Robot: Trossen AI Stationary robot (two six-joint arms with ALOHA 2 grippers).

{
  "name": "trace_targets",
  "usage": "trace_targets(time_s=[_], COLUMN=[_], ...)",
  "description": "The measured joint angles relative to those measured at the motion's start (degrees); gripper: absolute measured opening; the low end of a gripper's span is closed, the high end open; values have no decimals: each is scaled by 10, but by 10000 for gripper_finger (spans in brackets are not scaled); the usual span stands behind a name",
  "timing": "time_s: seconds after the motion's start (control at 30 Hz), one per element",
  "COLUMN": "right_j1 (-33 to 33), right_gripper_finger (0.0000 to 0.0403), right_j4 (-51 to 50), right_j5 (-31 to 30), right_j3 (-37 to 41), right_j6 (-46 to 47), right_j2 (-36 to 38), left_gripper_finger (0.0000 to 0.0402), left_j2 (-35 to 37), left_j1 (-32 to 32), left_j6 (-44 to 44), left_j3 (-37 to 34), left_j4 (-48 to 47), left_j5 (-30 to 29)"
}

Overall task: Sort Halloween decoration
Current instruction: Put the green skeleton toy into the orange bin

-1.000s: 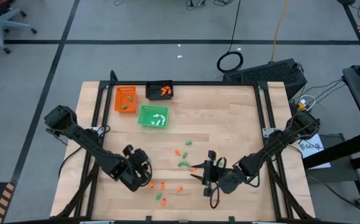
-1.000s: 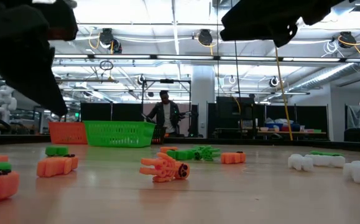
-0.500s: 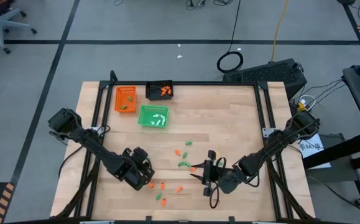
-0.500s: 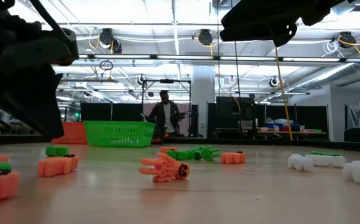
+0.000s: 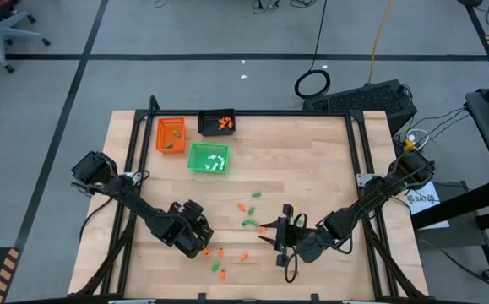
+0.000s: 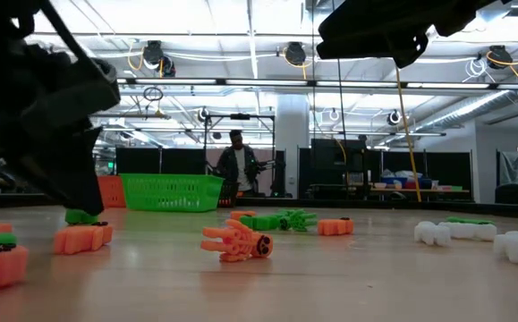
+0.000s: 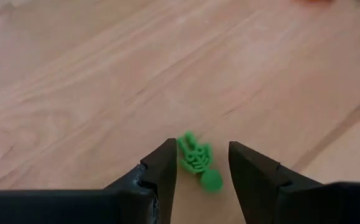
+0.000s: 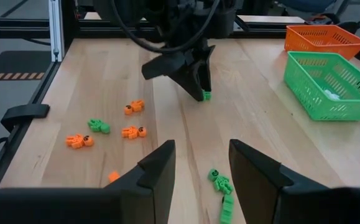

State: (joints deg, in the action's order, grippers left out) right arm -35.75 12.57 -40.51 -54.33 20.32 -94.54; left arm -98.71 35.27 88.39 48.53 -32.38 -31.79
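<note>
A wooden desk (image 5: 312, 169) seen from above, with two dark robot arms reaching in from its left and right sides. The left claw (image 7: 199, 163) is lowered to the desk surface near the front edge, left of centre. Its two fingers are spread apart with a small green figure (image 7: 198, 163) lying flat on the wood between them; whether they touch it cannot be told. From the right wrist camera the same claw tips point down onto that green piece (image 8: 205, 95).

The right claw (image 8: 201, 163) hangs above the desk near the front edge, right of centre, its fingers spread and holding nothing. Just beyond its tips lies another green figure (image 8: 219, 181).

The small decoration pieces (image 5: 246, 208) are scattered across the front middle of the desk, between the two claws: orange and green ones in a loose group, with more orange ones (image 5: 220, 252) close to the front edge. From table height, white pieces (image 6: 435, 233) show on the wood too.

Three small trays stand near the back left corner: an orange tray (image 5: 170, 134), a black tray (image 5: 217, 123) beside it, and a green tray (image 5: 209, 158) just in front of them. Each holds a few pieces.

A person (image 6: 237, 165) stands in the room far behind the desk.
</note>
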Motion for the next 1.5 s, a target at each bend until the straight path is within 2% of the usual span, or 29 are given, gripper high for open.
trace_targets(time_s=[0.23,0.5,0.73,1.03,1.17,1.3,1.5], right_j1=[0,2,14,32,33,33,33], right_gripper_finger=[137,137,137,137,137,137,137], right_j4=[0,-1,5,49,79,111,122], right_j5=[0,-1,-1,-1,0,0,0], right_j3=[0,0,0,0,0,0,0], right_j6=[0,-25,-35,-37,-49,-75,-117], right_j2=[0,-1,-17,-64,-79,-84,-84], left_gripper_finger=[128,15,20,17,16,16,16], left_j2=[-14,-13,33,180,255,313,366], left_j1=[0,3,5,4,4,4,4], left_j6=[-30,-111,-178,-411,-511,-663,-959], left_j3=[1,1,4,5,5,5,5], left_j4=[2,30,17,-20,-51,-60,-61], left_j5=[10,17,43,28,-1,-30,-43])
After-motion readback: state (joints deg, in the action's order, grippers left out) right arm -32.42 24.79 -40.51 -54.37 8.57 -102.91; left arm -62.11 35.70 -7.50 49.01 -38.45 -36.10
